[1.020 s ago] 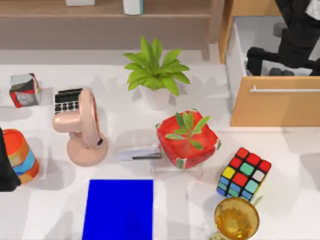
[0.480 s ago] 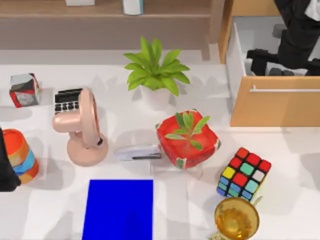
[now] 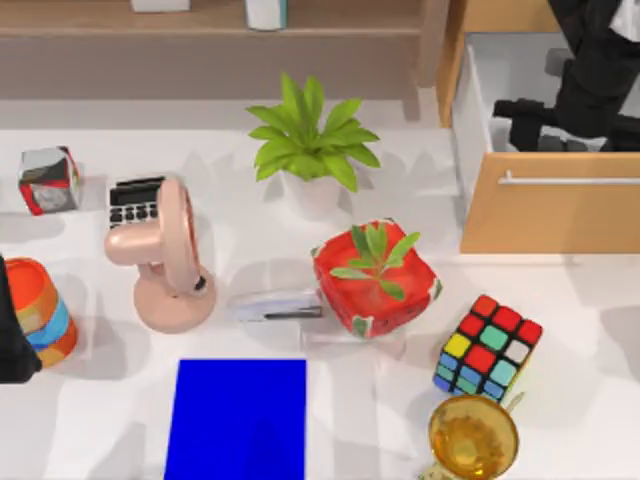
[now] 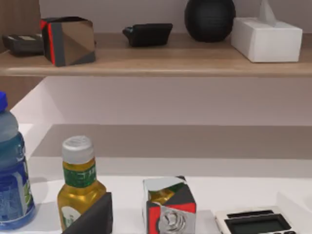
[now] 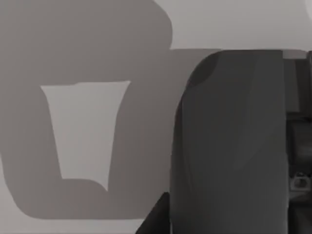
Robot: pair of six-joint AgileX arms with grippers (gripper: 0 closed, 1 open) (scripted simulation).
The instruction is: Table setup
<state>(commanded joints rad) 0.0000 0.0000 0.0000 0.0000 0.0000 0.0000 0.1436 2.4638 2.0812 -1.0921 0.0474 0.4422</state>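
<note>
The right gripper (image 3: 520, 120) hangs inside the open drawer (image 3: 550, 205) at the bench's far right corner, close against a dark rounded thing (image 5: 229, 146). Whether it grips cannot be told. The thing looks stiff, smooth and probably light, so it is best pinched across its flanks. The left arm (image 3: 12, 335) is parked at the bench's left edge

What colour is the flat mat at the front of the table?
The mat is solid bright blue, best seen in the top view.

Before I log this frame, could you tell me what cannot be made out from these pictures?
- Right hand, top view: over the open drawer; finger state unreadable against the dark arm.
- Left arm, top view: cut off by the left edge.
- Amber cup, top view: base cut off by the bottom edge.
- Calculator, top view: partly hidden behind the pink fan.
</note>
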